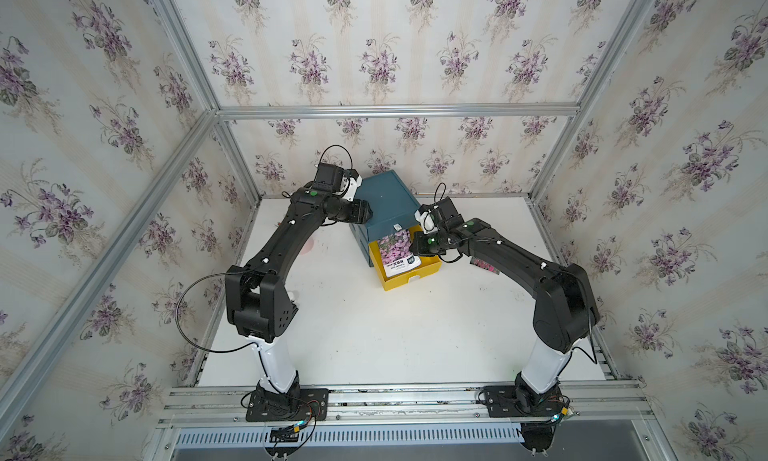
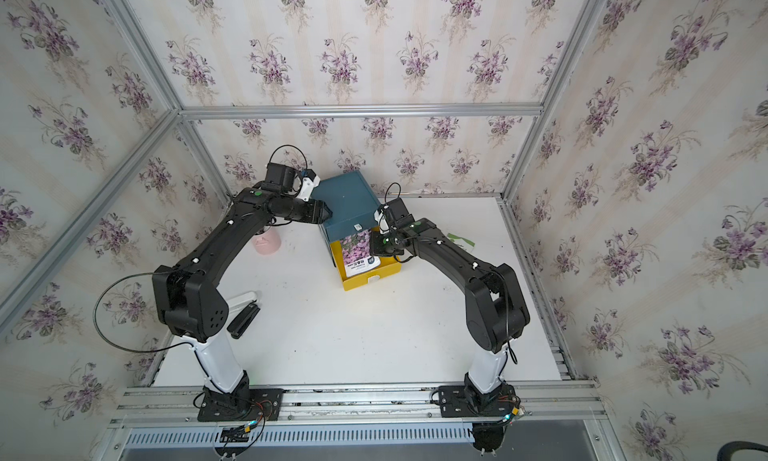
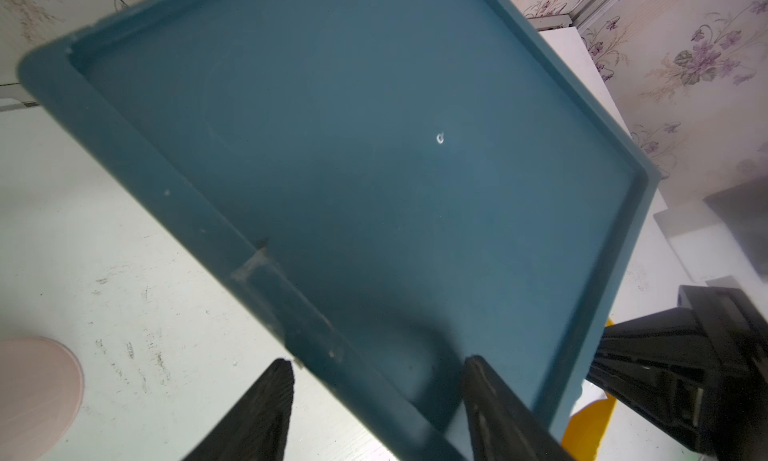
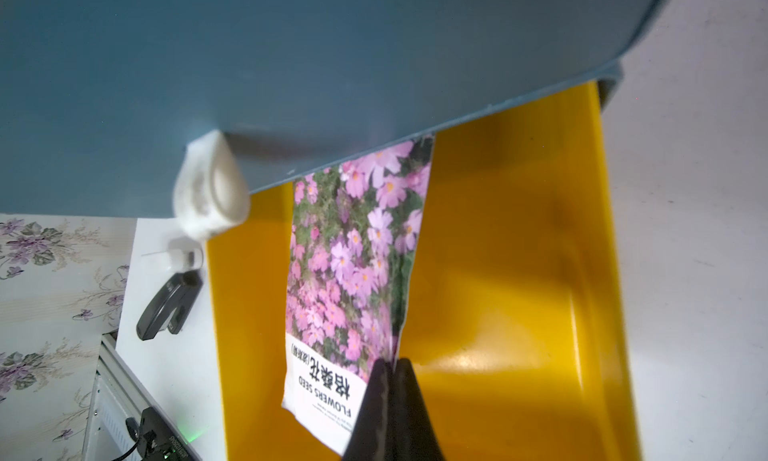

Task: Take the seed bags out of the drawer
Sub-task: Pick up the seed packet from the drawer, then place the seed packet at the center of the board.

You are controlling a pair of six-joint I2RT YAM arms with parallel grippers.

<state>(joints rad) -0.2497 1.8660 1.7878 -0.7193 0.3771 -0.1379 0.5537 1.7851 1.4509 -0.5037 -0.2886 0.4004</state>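
Note:
A yellow drawer stands pulled out from the foot of a blue cabinet. In it a seed bag with pink-purple blooms and a white band stands tilted up. My right gripper is shut on that bag's side edge near the white band. Another seed bag, white and green, lies on the table right of the drawer, partly under my right arm. My left gripper straddles the cabinet's top rim, open around it.
A pink cup stands left of the cabinet. A black stapler lies near the left arm's base. A small white clip sits on the cabinet's front edge. Papered walls close in the table.

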